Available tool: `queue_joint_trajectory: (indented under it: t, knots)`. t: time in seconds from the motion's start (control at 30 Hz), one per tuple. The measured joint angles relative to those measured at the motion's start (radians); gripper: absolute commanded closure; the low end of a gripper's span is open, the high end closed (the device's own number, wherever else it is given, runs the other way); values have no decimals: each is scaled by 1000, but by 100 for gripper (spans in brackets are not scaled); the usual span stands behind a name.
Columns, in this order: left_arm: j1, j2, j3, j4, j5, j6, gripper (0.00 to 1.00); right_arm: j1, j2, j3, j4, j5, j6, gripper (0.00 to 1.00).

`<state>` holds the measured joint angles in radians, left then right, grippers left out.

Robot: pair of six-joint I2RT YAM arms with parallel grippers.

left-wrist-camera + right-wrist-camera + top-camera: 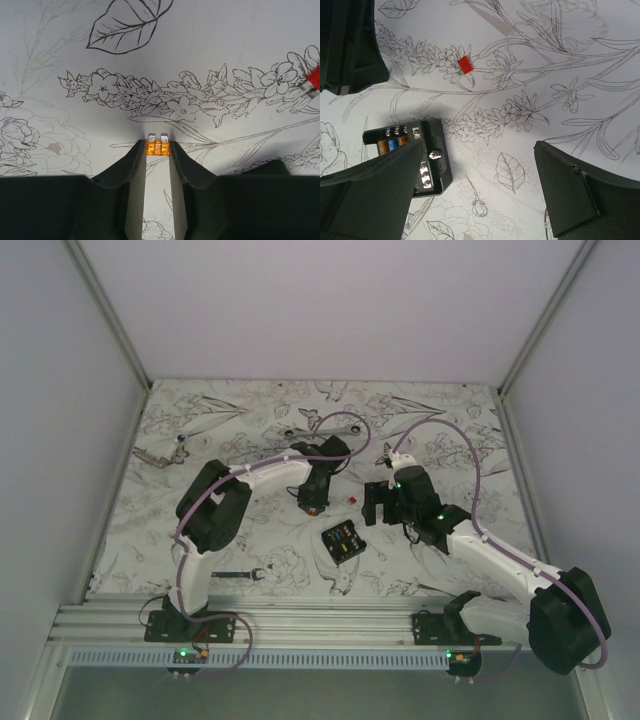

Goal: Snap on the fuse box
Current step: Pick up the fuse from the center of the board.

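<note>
**One clenched, one released**

My left hand (pixel 157 154) is clenched on a tiny orange translucent plastic fuse (pixel 157 146), just beyond the small black square plastic fuse box (pixel 342 541) on the worktop (pixel 450 440). My right hand (pixel 477 150) hangs released beside that box.

Bare mat (pixel 560 60) lay open between the wide-spread fingers of the right claw (pixel 477 147), with nothing standing in that lane. The fuse box (pixel 437 141) sat close against one finger (pixel 375 195), partly hidden behind it, closing off that side. Ahead of the claw a red fuse (pixel 465 64) lay loose, and the left claw (pixel 313 500) beyond it narrowed the passage between the arms. An orange fuse (pixel 157 148) filled the left claw's jaws. Clear mat stretched ahead of it, with the red fuse far off to its right.
</note>
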<state>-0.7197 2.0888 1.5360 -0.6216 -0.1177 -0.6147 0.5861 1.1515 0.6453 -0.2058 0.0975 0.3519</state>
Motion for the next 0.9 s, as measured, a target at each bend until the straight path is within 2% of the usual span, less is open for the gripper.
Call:
queue_joint_trajectory:
  t: [0.27, 0.53, 0.9]
  knots:
    - [8, -77, -100, -3, -11, -169, 85, 0, -34, -20, 39, -71, 0, 3]
    - [8, -294, -204, -3, -50, -370, 86, 71, -47, -31, 130, -136, 27, 5]
    - [11, -631, -419, 59, -69, -669, 87, 246, -30, -118, 484, -139, 132, 14]
